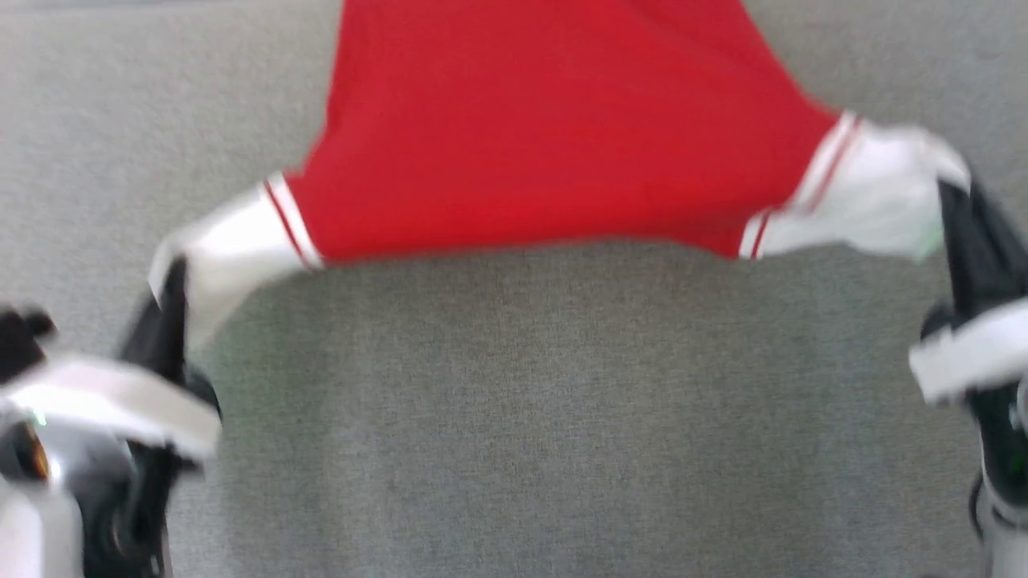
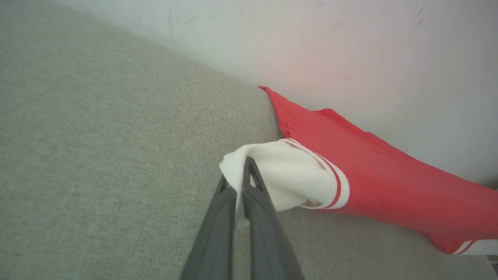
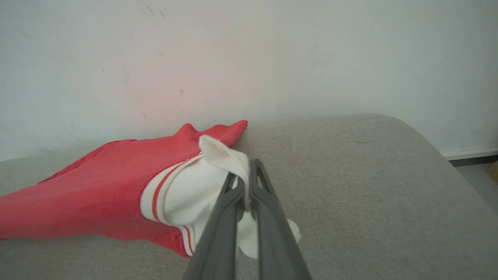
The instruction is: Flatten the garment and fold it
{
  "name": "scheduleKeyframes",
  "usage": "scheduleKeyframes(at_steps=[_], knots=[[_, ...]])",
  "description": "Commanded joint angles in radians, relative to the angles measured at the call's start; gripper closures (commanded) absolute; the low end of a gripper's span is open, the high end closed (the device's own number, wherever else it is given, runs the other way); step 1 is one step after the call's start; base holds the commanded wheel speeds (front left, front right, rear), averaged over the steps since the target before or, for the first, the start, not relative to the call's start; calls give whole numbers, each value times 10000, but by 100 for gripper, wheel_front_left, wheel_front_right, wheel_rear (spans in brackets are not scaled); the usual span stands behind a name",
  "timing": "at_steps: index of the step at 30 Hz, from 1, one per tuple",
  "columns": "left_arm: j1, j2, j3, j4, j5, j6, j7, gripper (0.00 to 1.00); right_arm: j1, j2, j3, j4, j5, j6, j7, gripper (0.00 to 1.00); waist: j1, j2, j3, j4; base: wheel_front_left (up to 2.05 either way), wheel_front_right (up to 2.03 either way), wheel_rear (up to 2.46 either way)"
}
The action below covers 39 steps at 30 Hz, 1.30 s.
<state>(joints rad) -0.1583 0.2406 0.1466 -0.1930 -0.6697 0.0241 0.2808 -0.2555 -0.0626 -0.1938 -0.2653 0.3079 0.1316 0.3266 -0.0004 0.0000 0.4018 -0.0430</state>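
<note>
Red cloth fills the upper middle of the head view, which is blurred. The garment [image 1: 546, 136] is stretched sideways between the two pincers over a grey fabric surface [image 1: 514, 417]. The left pincer [image 1: 173, 277] is closed on the end of the left white sleeve [image 1: 229, 241]. In the left wrist view, its two dark fingers [image 2: 256, 202] pinch a fold of that white cloth between them. The right pincer [image 1: 956, 201] is likewise clamped on the right white sleeve [image 1: 867, 193], and the right wrist view shows white fabric bunched between and below its fingers [image 3: 272, 217]. Both sleeves are pulled outward, with red-and-white stripe trim [image 1: 291, 221] where each meets the red body. The body runs taut from sleeve to sleeve, plain red with no lettering on the visible side. Its far part reaches back to the pale wall [image 2: 350, 46] at the rear edge of the surface. The near edge of the garment runs in a shallow arc between the sleeves.
</note>
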Motion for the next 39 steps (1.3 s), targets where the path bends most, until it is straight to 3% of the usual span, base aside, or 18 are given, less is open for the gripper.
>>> scheduleKeyframes(at_steps=[1, 10, 24, 32, 39], knots=[[554, -81, 14, -139, -109, 68, 113, 100, 566, 62, -202, -192, 146, -9, -2, 100, 4, 0, -735, 10, 0, 0, 0], [3227, -377, -57, -1181, -631, 72, 800, 100, 3417, 120, -747, -253, 1380, -9, 286, 100, 4, 0, -1764, 138, 0, 0, 0], [6162, -458, 58, -2555, -1325, -34, 1541, 100, 6158, 123, -1640, -1123, 2516, -9, 1215, 100, 4, 0, -2865, 284, 0, 0, 0], [6041, -582, -148, -2887, -1143, -57, 1318, 100, 6293, 123, -1615, -1542, 2190, -9, 1480, 100, 4, 0, -2891, 273, 0, 0, 0], [4974, -689, -613, -2455, -885, -129, 1102, 100, 5249, 123, -683, -354, 841, -9, 1507, 100, 4, 0, -2514, 216, 0, 0, 0]])
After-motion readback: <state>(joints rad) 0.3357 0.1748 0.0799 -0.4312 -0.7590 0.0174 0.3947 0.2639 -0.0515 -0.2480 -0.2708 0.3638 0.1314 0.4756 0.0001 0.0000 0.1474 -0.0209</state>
